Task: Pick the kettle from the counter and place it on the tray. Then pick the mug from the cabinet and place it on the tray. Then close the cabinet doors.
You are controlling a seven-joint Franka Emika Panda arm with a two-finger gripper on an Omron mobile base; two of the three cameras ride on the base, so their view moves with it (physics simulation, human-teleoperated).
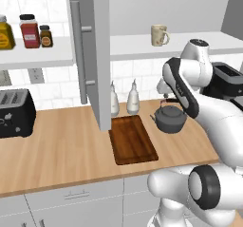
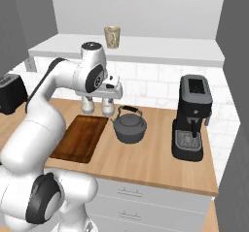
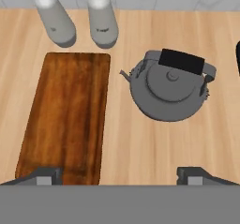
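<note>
One kettle [image 1: 170, 118], one tray [image 1: 132, 139], one mug [image 1: 159, 35]. Two white bottles [image 1: 133, 98] at the far counter edge. Three jars [image 1: 29, 31] on the left shelf. One toaster [image 1: 15, 112], one coffee machine [image 2: 193, 118].

The glossy white robot arm [image 2: 44, 124] is built of rounded, bulbous plastic segments joined by dark grey, disc-shaped joint caps. A black band runs along one upper link. Its white gripper [image 2: 111, 86] ends in two small dark grey finger tips [image 3: 47, 175].
</note>
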